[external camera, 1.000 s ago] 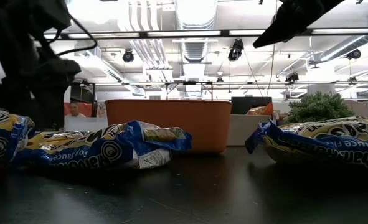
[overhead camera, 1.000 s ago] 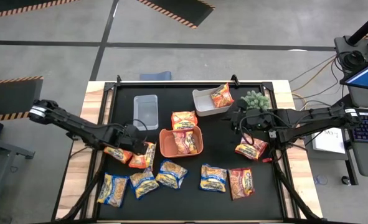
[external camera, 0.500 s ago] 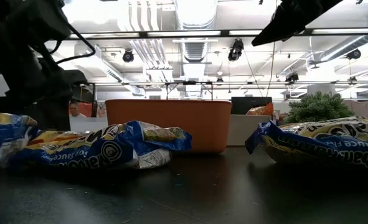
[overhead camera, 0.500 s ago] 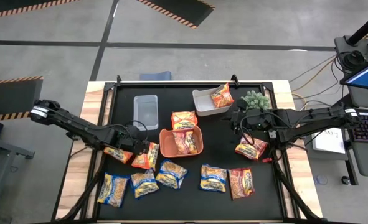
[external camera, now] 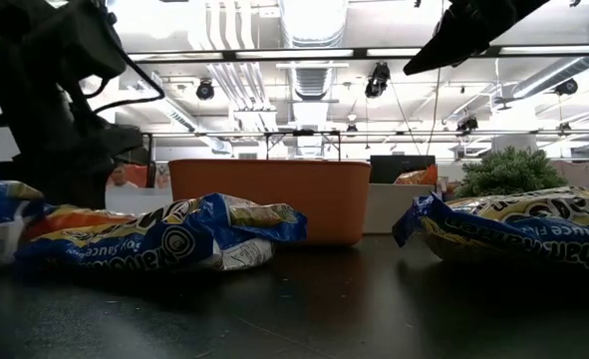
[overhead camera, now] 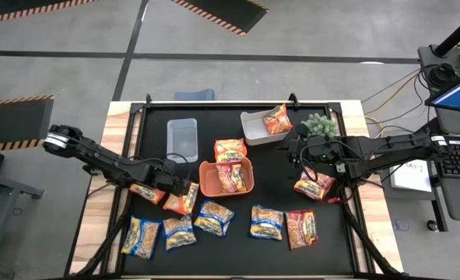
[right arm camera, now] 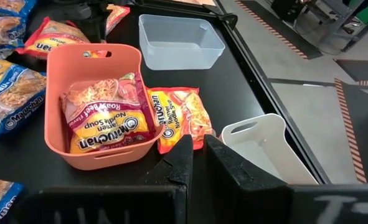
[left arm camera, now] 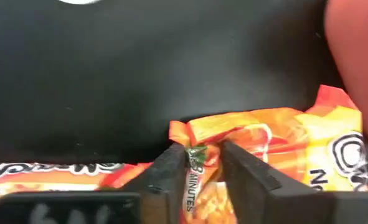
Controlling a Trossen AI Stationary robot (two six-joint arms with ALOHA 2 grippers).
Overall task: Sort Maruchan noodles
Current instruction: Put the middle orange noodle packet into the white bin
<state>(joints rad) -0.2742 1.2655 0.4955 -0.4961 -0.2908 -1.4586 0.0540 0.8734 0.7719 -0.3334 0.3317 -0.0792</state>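
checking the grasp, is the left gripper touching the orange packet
Touching. The left wrist view shows the left gripper with both fingers pinched on the edge of the orange packet.

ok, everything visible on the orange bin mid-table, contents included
The orange bin is a matte salmon-orange plastic tub, rectangular with rounded corners, with a slot handle in one end wall. It stands upright on the black mat near the table's middle. Inside lies one red-and-yellow Maruchan packet, label up, nearly filling the floor. An orange packet lies on the mat against its outer wall, between it and the white bin. Neither gripper touches it.
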